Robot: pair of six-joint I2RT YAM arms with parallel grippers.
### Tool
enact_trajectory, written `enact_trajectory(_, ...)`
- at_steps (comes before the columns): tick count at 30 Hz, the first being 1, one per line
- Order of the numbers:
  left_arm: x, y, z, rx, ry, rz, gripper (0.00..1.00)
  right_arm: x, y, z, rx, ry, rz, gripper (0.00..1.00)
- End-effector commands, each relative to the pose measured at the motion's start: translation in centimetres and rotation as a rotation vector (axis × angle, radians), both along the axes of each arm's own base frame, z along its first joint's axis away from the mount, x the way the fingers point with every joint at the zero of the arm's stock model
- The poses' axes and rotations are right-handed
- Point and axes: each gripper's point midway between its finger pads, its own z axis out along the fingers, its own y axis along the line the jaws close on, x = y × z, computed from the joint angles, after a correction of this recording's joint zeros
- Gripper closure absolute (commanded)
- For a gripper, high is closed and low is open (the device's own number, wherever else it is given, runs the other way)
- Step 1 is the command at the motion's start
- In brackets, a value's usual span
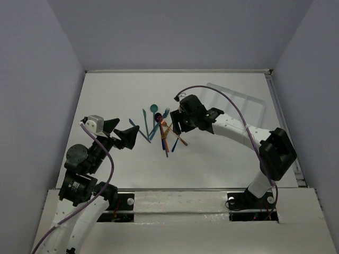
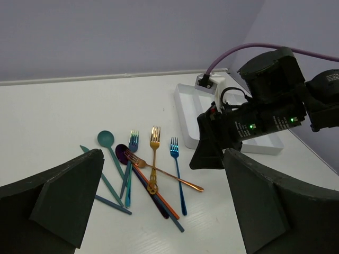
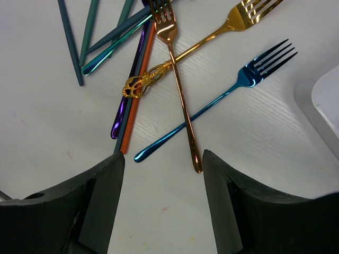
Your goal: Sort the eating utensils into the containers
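Right pincer (image 3: 161,159) hangs wide open and empty just above the handles of a blue fork (image 3: 212,106) and a copper fork (image 3: 178,84). The left pincer (image 2: 163,159) gapes empty too. All the utensils (image 1: 161,132) lie heaped mid-desk. The white tray (image 2: 183,119), toward the far right corner, looks bare, so sorting seems unstarted.

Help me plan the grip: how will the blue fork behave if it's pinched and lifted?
The blue fork looks like thin, rigid metal, so it is probably stiff and light. Its glossy finish may slip in a pinch. The copper fork crosses its handle, so lifting would likely disturb that one too.
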Motion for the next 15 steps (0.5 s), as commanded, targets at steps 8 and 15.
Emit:
enact_trajectory(8, -0.8, 0.2, 2.7, -0.017, -0.080, -0.007, 0.01, 2.2, 0.8, -0.4, -0.074, -0.030, 0.006, 0.33)
enact_trajectory(15, -0.9, 0.2, 2.8, -0.018, -0.083, -0.010, 0.01, 4.1, 1.3, -2.4, -0.160, -0.027, 0.011, 0.33)
